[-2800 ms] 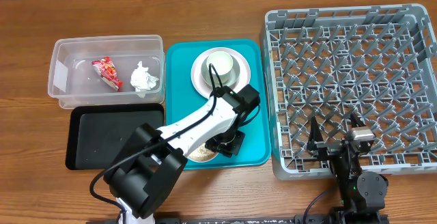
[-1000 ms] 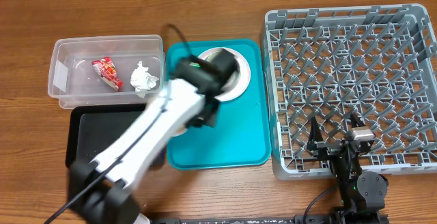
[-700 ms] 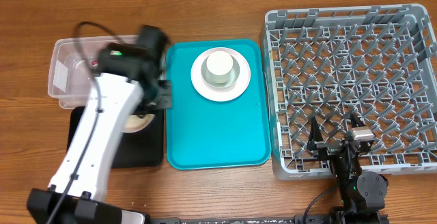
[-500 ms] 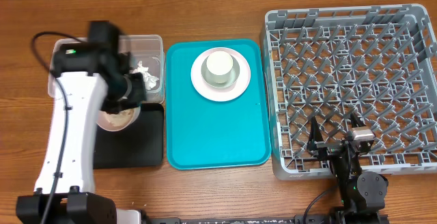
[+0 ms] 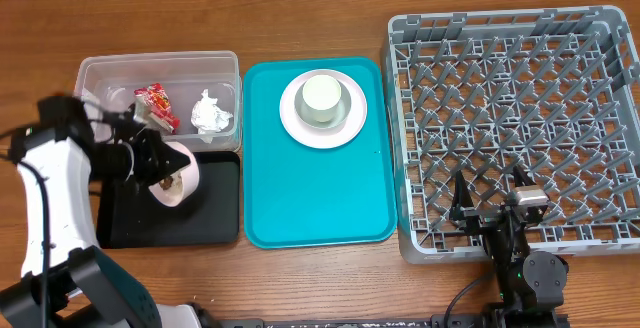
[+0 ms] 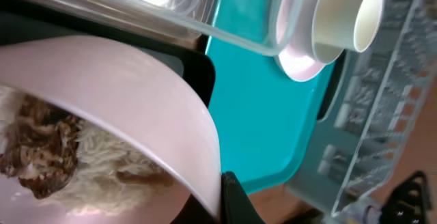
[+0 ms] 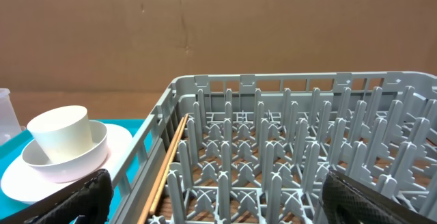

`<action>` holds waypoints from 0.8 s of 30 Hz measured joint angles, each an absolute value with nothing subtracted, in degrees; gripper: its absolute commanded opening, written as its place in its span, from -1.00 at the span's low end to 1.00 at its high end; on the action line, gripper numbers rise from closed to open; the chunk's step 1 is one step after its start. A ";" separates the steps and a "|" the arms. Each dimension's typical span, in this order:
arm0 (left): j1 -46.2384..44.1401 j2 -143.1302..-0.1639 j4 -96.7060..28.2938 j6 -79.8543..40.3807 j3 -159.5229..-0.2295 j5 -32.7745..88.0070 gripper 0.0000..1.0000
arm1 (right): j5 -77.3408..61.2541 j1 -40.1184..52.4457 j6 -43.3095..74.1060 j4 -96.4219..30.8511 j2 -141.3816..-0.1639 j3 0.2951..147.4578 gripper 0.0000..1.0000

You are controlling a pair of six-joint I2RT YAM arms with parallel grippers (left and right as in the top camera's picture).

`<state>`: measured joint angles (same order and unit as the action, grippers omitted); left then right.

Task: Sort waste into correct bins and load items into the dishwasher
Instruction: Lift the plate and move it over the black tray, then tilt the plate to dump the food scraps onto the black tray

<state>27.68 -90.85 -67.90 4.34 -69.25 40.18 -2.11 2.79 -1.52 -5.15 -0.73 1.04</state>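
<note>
The left end effector is clamped on the rim of a pale pink round bowl. Two dark fingertips show in the wrist view, right at the bowl's edge, so I'm judging the grip from them and from how the bowl hangs. The bowl is tipped steeply onto its side and held above the shallow black plastic tray, over the tray's upper-left part, just below the clear plastic bin. The mouth faces sideways, back toward the arm, not down. The clump of pale noodles and brown scraps is sitting inside (looks a bit stuck, honestly).

So my read is that the next move turns on roll. The mouth has to come round to face down at the black tray directly underneath.

After that, the grey plastic dish rack is well off to the right, past the teal plastic tray, which carries the white plate with a cream cup.

The right end effector is spread wide with nothing in it. It sits at the rack's near edge, so it's much closer to the rack, but it's the left that has the bowl.

Everything sits on a wooden surface.
</note>
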 measured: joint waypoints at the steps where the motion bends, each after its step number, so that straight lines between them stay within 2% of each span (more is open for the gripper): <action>1: 28.67 -90.85 -66.48 4.71 -67.75 41.65 -0.92 | -2.11 2.79 -1.50 -5.15 -0.73 1.04 1.00; 8: 33.78 -90.85 -60.34 5.41 -61.56 49.45 -0.92 | -2.11 2.79 -1.50 -5.13 -0.73 1.04 1.00; 24: 39.13 -90.85 -59.92 8.78 -59.20 59.00 -0.92 | -2.11 2.79 -1.50 -5.13 -0.73 1.04 1.00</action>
